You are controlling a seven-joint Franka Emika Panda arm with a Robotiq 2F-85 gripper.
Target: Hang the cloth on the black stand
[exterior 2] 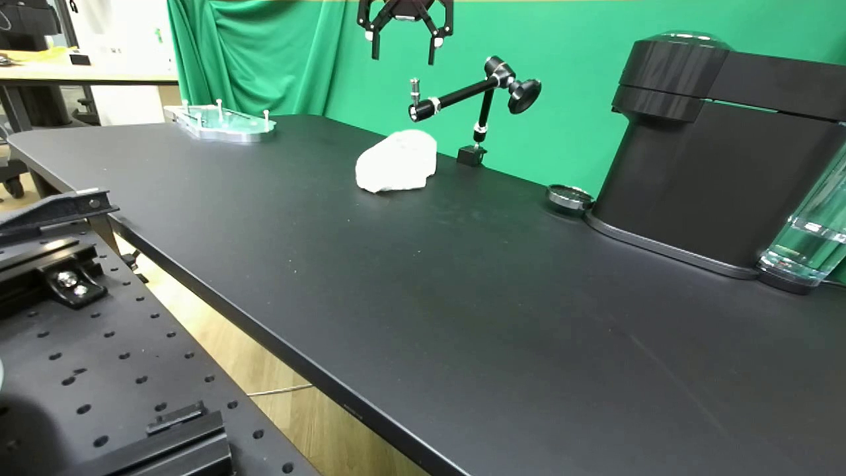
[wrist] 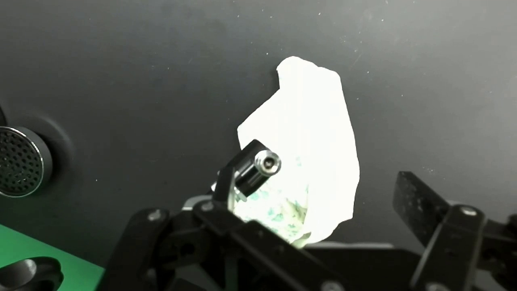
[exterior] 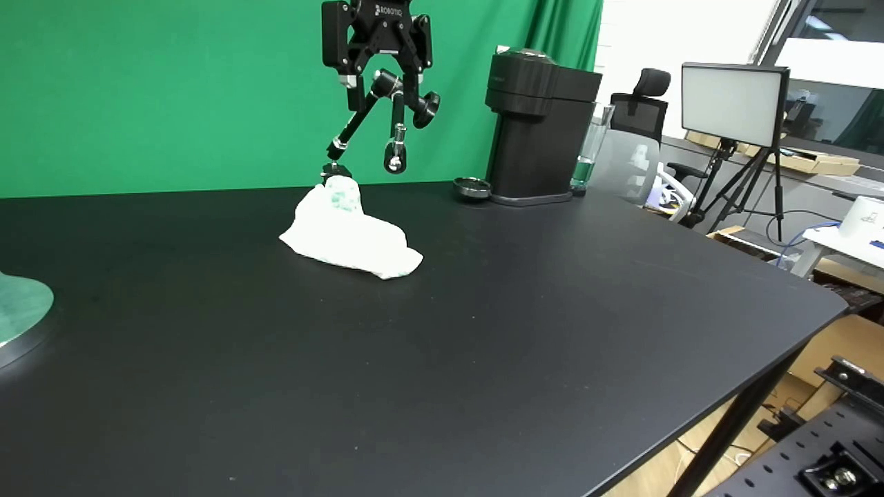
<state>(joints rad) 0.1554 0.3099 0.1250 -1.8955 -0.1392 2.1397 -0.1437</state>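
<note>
My black two-fingered hand (exterior 2: 403,59): spread wide, empty, in mid-air
Crumpled white cloth (exterior: 349,236): on the black tabletop (exterior: 414,373), near its far edge
Jointed black stand (exterior 2: 464,94): at that edge, beside the cloth

A black appliance (exterior: 535,145) with a clear tank (exterior 2: 809,238) stands on the bench (exterior: 552,310), a round perforated dish (wrist: 18,161) at its foot, green curtain (exterior: 568,29) behind. Beyond, a chair (exterior: 637,114) stands near a tripod-mounted panel (exterior: 732,105).
</note>
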